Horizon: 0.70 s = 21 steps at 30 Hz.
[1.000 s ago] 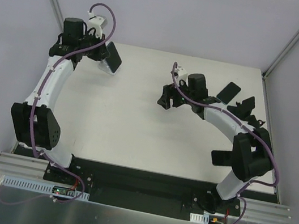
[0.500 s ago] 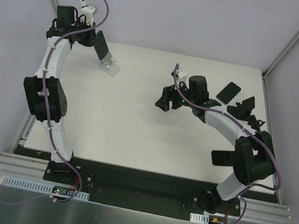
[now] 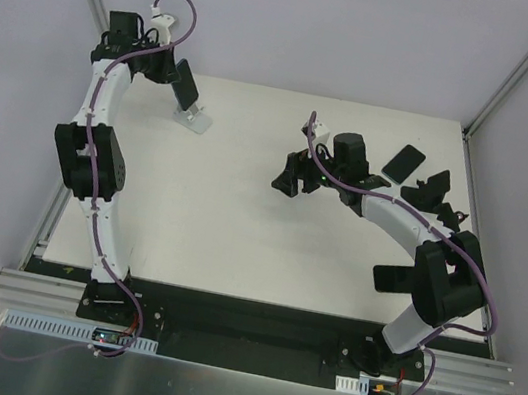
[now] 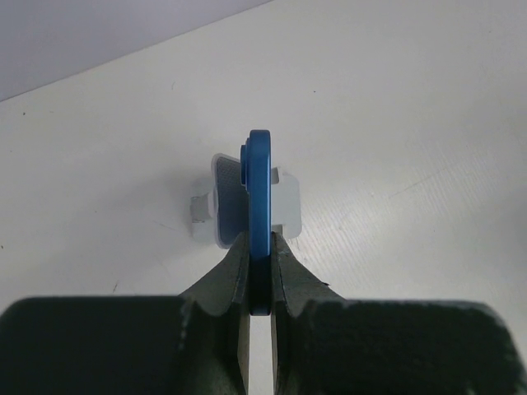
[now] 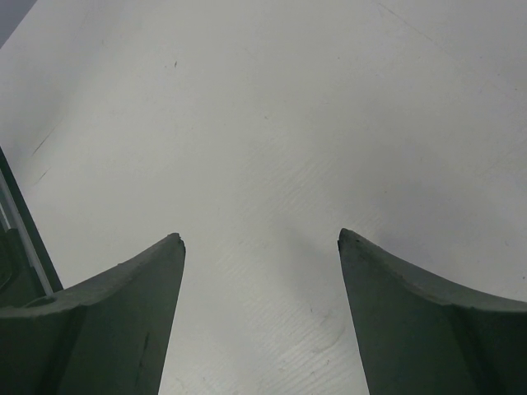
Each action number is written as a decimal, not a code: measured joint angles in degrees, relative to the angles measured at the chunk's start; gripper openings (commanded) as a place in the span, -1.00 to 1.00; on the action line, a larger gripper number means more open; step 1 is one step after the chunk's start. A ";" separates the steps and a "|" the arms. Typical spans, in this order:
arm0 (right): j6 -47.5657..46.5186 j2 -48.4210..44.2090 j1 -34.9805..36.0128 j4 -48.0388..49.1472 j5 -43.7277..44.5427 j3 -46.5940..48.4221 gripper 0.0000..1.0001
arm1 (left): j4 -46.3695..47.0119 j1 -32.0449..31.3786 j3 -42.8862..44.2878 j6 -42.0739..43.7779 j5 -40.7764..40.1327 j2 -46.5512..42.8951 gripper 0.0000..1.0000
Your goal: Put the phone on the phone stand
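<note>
My left gripper (image 3: 163,72) is shut on a blue phone (image 4: 260,216), seen edge-on between the fingers in the left wrist view. In the top view the phone (image 3: 185,86) is dark and tilted, its lower end at the small white phone stand (image 3: 194,120) at the table's back left. The stand (image 4: 284,206) shows just behind the phone in the left wrist view. My right gripper (image 3: 290,177) is open and empty over bare table near the middle; its fingertips (image 5: 173,244) stand wide apart.
A second dark phone (image 3: 404,162) lies at the back right. Black stands (image 3: 434,191) sit next to it near the right edge. Grey walls and frame posts close in the back and sides of the white table (image 3: 239,224).
My left arm has swung back and to the left, drawing upright, with the phone still gripped and its lower end now at the white stand. The right arm has hardly moved.
</note>
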 measured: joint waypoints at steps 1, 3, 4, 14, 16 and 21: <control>-0.02 0.00 -0.02 0.00 0.00 0.00 0.56 | 0.00 -0.02 0.00 0.04 0.22 0.24 -1.00; -0.04 0.00 0.00 -0.04 0.02 0.11 0.56 | 0.00 -0.02 0.07 0.13 0.57 0.79 -1.00; -0.04 0.00 0.00 -0.02 0.04 0.15 0.56 | -0.04 -0.02 0.11 0.13 0.61 0.98 -1.00; -0.04 0.00 -0.02 -0.24 0.00 0.66 0.56 | -1.09 -0.02 0.37 1.03 1.51 1.92 -1.00; -0.04 0.07 -0.02 -0.39 -0.02 0.94 0.56 | -1.53 -0.02 0.42 1.36 1.51 2.03 -1.00; -0.04 0.24 -0.02 -0.48 -0.04 1.29 0.56 | -2.14 -0.04 0.66 1.53 1.64 3.21 -1.00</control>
